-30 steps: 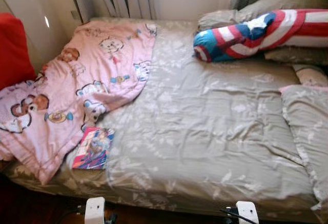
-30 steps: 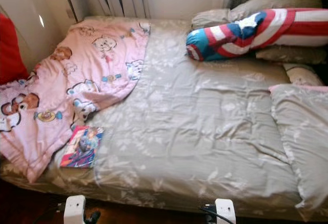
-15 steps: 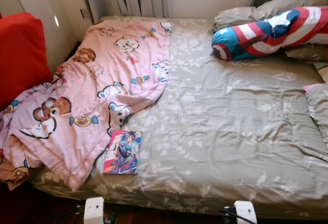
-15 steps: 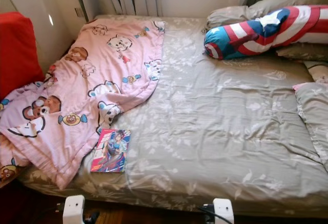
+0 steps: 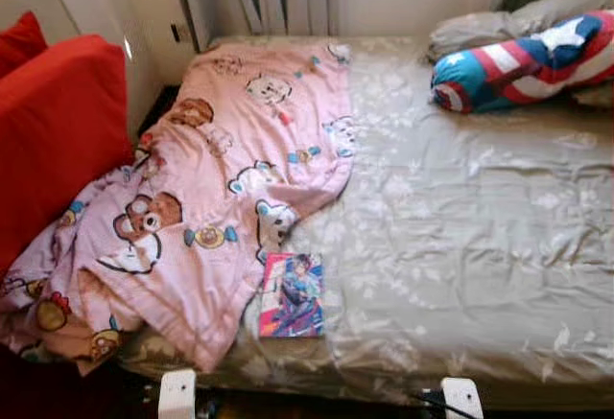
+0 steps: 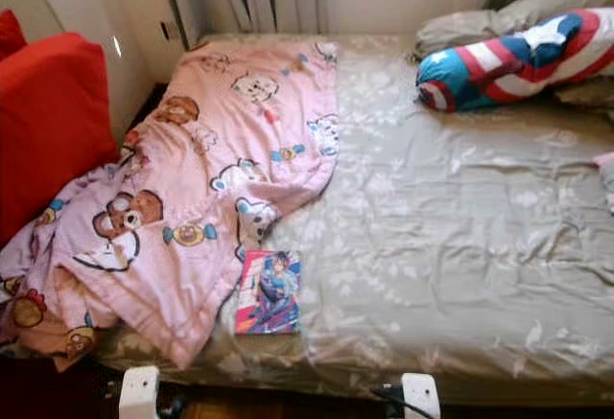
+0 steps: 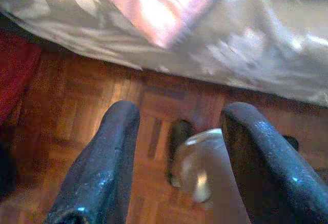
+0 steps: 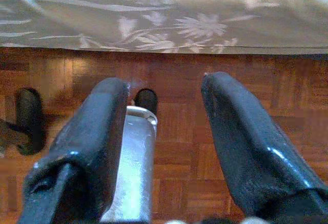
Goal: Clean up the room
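Bed [image 5: 480, 246] with grey floral cover across the head views; pink cartoon blanket [image 5: 221, 198] heaped at left, comic book [image 5: 292, 295] at lower centre beside its edge, striped bolster [image 5: 523, 59] upper right, red cushion [image 5: 53, 131] far left. Left wrist view: left gripper [image 7: 179, 157], jaws spread, above parquet floor [image 7: 77, 111]. Right wrist view: right gripper [image 8: 164, 142], jaws spread, empty.

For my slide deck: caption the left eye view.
Rumpled pink cartoon-print blanket and colourful comic book lie on a grey floral-sheeted bed awaiting tidying.
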